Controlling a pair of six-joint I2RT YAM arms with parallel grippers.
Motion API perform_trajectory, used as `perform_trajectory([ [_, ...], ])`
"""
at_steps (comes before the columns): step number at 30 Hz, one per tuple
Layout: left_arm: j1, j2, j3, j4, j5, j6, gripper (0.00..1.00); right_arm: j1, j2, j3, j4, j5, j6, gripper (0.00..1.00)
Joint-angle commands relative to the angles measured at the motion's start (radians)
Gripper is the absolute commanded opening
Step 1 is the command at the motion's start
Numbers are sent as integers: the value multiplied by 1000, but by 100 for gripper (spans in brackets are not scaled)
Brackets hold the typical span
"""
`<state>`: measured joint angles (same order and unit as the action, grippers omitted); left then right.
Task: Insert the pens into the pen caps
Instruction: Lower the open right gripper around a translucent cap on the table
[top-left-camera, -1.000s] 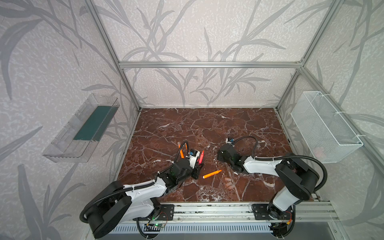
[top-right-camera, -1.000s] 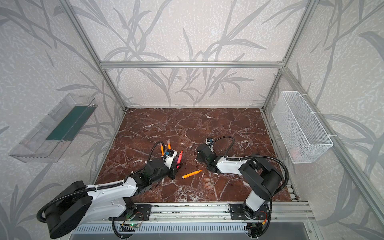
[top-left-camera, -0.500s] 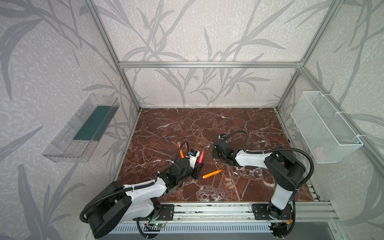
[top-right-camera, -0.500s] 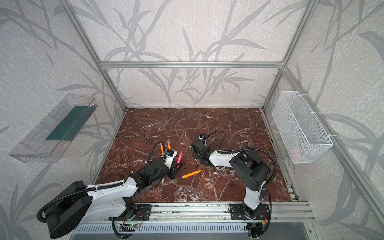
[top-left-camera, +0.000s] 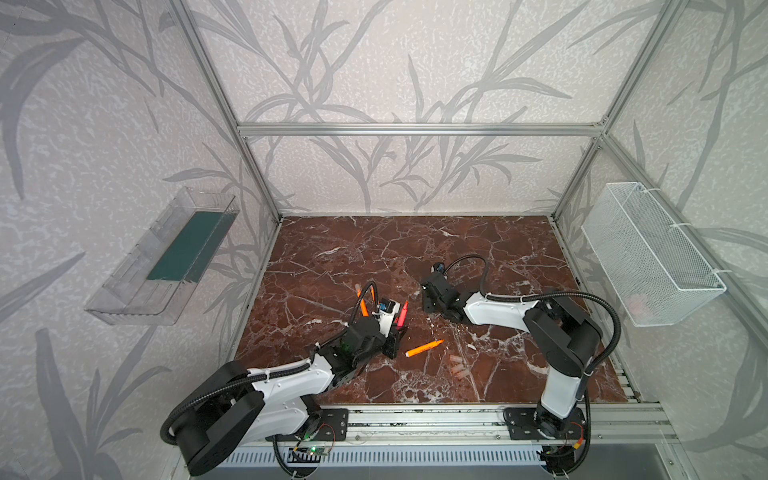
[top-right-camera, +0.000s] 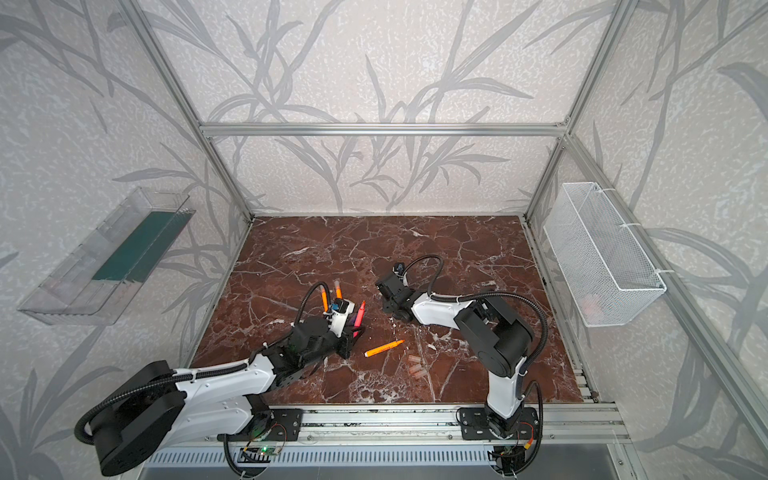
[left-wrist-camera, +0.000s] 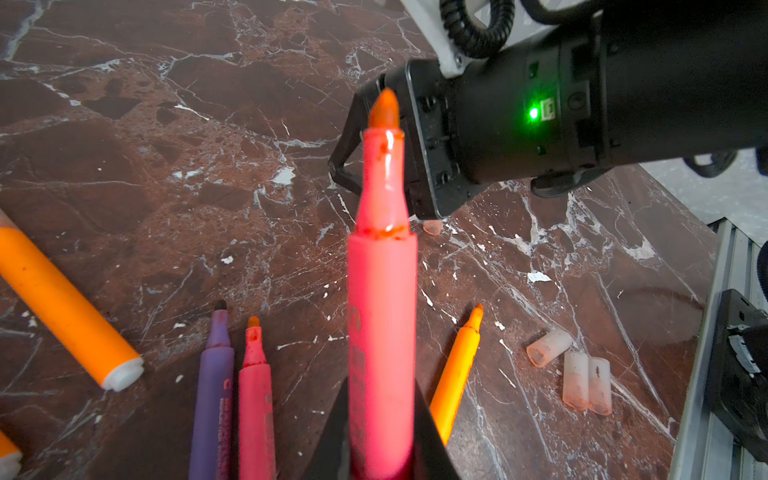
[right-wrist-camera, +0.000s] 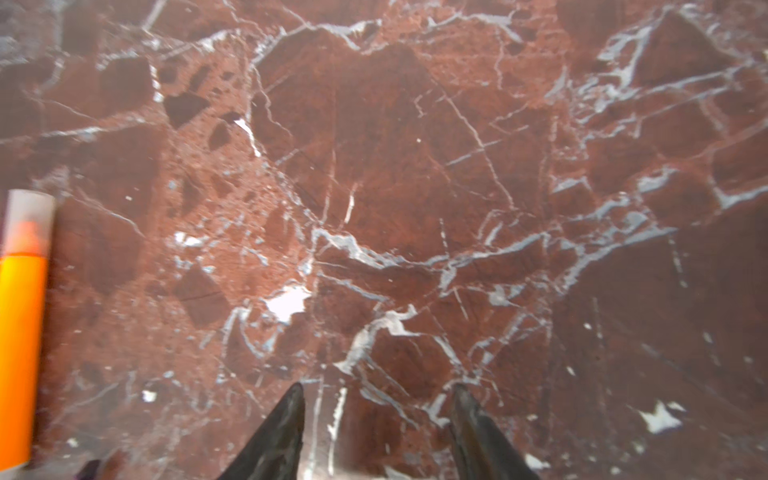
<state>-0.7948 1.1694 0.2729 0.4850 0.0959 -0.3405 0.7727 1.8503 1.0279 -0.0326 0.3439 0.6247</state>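
Observation:
My left gripper (left-wrist-camera: 381, 399) is shut on a red-pink pen (left-wrist-camera: 382, 291), whose bare tip points at my right gripper (top-left-camera: 426, 301). That gripper hovers low just beyond the tip. Its jaws (right-wrist-camera: 377, 388) stand open, with only blurred marble between them. On the floor by the left gripper lie a purple pen (left-wrist-camera: 212, 395), another red-pink pen (left-wrist-camera: 255, 399) and an orange pen (top-left-camera: 424, 348). Farther back lies a capped orange pen (right-wrist-camera: 23, 332). Three loose pen caps (left-wrist-camera: 575, 380) lie together near the front, and one cap (left-wrist-camera: 432, 227) peeks out under the right gripper.
A clear plastic bin (top-left-camera: 166, 257) hangs on the left wall. A white wire basket (top-left-camera: 648, 253) hangs on the right wall with something pinkish inside. An aluminium rail (top-left-camera: 415, 419) carrying both arm bases runs along the front edge of the marble floor (top-left-camera: 415, 241).
My right gripper has swung left and slightly back, closer to the tip of the held pen. The left arm and its pen have not moved.

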Motion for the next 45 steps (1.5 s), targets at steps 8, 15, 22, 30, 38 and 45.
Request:
perform_trajectory([
  [8,1,6,18,18,-13,9,0,47,-190,-102,-76,142,27,58],
  [15,1,8,15,24,-9,8,0,76,-318,-272,11,124,128,60],
  [22,1,-3,12,20,-7,6,0,82,-359,-398,178,13,211,63],
  [30,2,-7,12,13,-14,9,0,82,-240,-353,249,-26,221,63],
  [38,1,-20,10,3,-21,15,0,82,-149,-220,174,24,158,63],
  [45,1,-34,9,-6,-27,18,0,82,-92,-157,117,59,126,63],
])
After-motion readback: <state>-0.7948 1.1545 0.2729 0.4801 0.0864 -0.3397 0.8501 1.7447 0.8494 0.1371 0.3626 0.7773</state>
